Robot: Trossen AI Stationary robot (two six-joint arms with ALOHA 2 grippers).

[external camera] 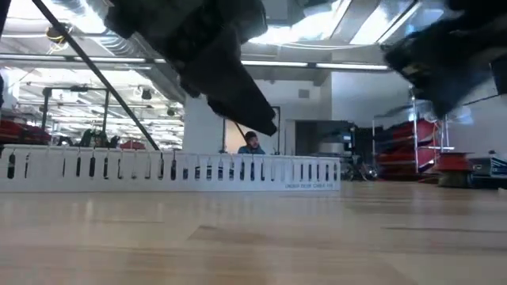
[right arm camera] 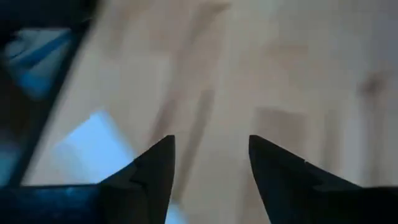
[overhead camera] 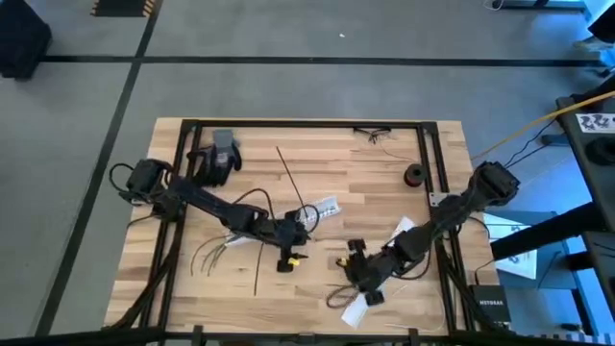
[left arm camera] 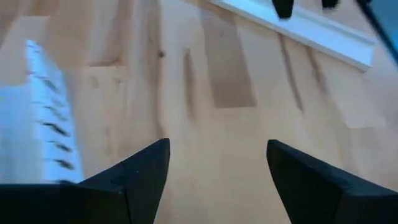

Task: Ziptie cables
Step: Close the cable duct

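The cables (overhead camera: pixel 213 252) lie loose on the table's near left part, their greenish-grey ends splayed, partly passing under my left arm. My left gripper (overhead camera: pixel 288 258) hovers near the table's middle, to the right of the cables; its wrist view shows it open (left arm camera: pixel 217 180) over bare wood. My right gripper (overhead camera: pixel 354 267) is a little farther right, near the front, also open (right arm camera: pixel 211 180) with nothing between its fingers. Neither touches the cables.
Thin black strips (overhead camera: pixel 292 178) (overhead camera: pixel 258 271) lie near the middle. White perforated strips lie beside the left gripper (overhead camera: pixel 323 207) (left arm camera: pixel 48 130) and under the right arm (overhead camera: pixel 357 309). A black roll (overhead camera: pixel 414 175) and a grey object (overhead camera: pixel 225 146) sit toward the far edge.
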